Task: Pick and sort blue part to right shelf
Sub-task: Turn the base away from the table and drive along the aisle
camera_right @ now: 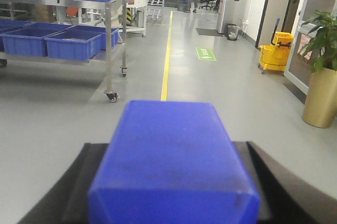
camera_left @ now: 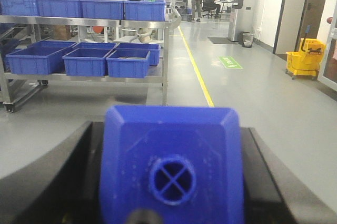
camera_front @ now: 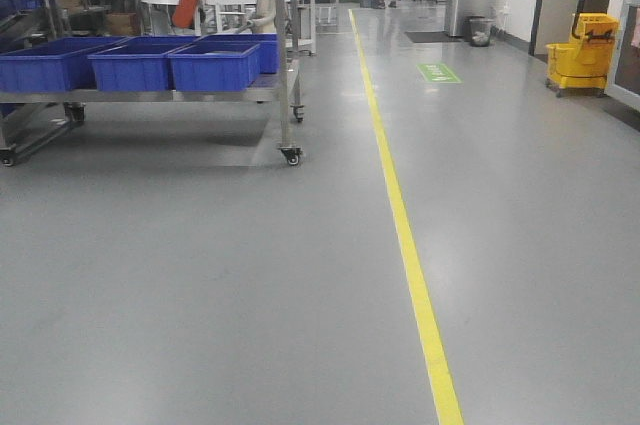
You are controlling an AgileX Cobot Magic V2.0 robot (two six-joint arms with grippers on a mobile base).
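A grey floor [camera_front: 200, 305] stretches ahead, split by a yellow line [camera_front: 400, 215] running away down the hall. To the left stands a steel rack [camera_front: 287, 95] on casters, with blue bins [camera_front: 215, 67] side by side on its lower shelf and more on top. Far right sits a yellow mop bucket [camera_front: 580, 55], with a green floor sign [camera_front: 438, 73] between it and the line. People are at desks in the distance

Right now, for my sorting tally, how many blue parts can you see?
2. One blue part sits in the left tool, the other in the right tool. Any inside the bins are hidden.
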